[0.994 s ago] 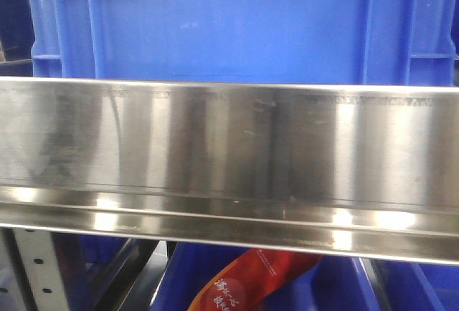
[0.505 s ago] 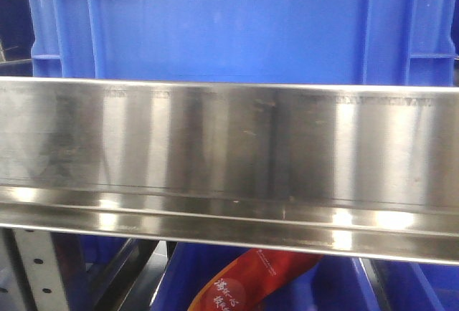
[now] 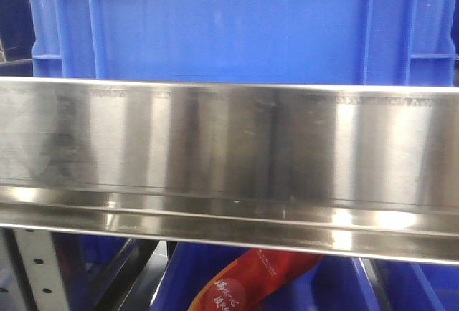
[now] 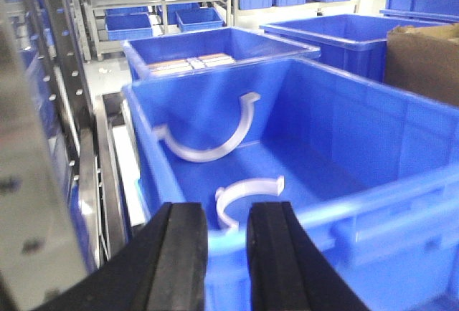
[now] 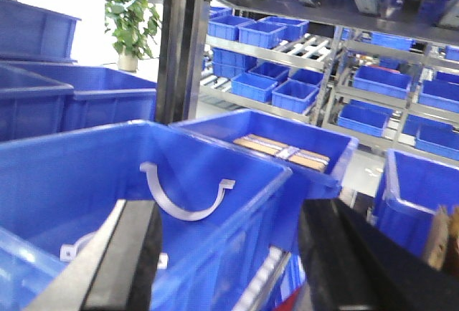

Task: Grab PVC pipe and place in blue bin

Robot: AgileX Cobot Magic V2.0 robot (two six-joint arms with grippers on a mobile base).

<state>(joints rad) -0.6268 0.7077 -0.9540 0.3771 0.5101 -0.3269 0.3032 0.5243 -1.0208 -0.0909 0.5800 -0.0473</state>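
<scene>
Your left end effector (image 4: 224, 218) hangs low over the near rim of the blue bin (image 4: 344, 132). Its two black fingers (image 4: 179, 254) are drawn close, with only a narrow gap between them and nothing in that gap. Your right end effector (image 5: 226, 214) is spread wide, its fingers (image 5: 125, 254) far apart and empty, above that bin's near edge. You will find the PVC pipe inside the bin as two white curved half-rings, neither touched by an end effector. The first half-ring (image 4: 209, 139) leans against the far wall with its ends pointing up. The second half-ring (image 4: 244, 195) lies on the bin floor, nearer your left end effector. From the right wrist you see the leaning one again, while the other is mostly hidden behind the near wall and finger. Just behind the blue bin stands a neighbouring bin (image 4: 287, 42) holding flat packs (image 4: 193, 64), and a cardboard box (image 4: 423, 60) sits at the far right of the left wrist view. Racks of small bins (image 5: 287, 53) and a potted plant (image 5: 129, 21) fill the background. Your front camera shows neither end effector, only a steel shelf rail (image 3: 229, 146), a blue container (image 3: 229, 24) above it and a red packet (image 3: 251, 282) below.
</scene>
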